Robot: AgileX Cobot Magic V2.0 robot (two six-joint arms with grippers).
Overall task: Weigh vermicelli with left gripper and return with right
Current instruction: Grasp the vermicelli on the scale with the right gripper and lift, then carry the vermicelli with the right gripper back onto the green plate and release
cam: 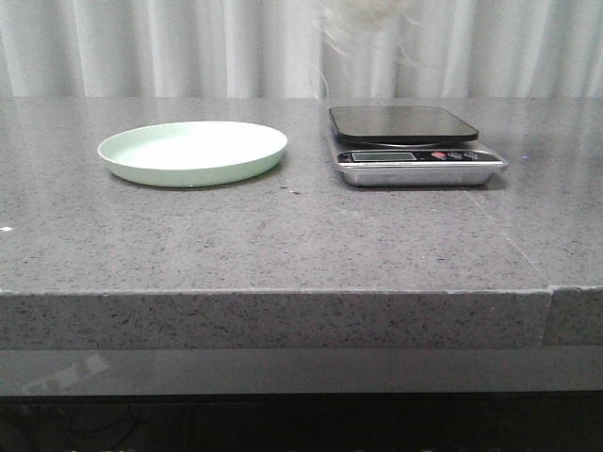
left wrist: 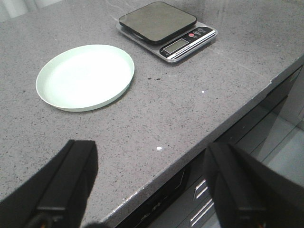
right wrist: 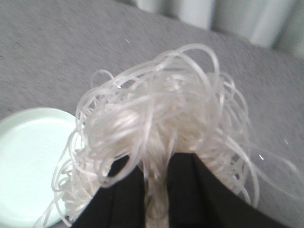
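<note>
The vermicelli (right wrist: 161, 128), a fluffy clump of curly off-white strands, is held in my right gripper (right wrist: 156, 180), whose black fingers are shut on it. In the front view only a blurred pale wisp of the vermicelli (cam: 363, 24) shows at the top, high above the scale (cam: 405, 137); the right gripper itself is out of that view. The pale green plate (cam: 193, 151) lies empty at the left and shows to the left of the clump in the right wrist view (right wrist: 26, 161). My left gripper (left wrist: 149, 185) is open and empty over the table's front edge, away from the plate (left wrist: 85, 76) and the scale (left wrist: 164, 26).
The scale's black platform (cam: 400, 122) is bare, with a display (cam: 391, 156) and buttons in front. The grey stone table (cam: 283, 235) has a front edge with drawers (left wrist: 204, 199) below. White curtains (cam: 141, 47) hang behind.
</note>
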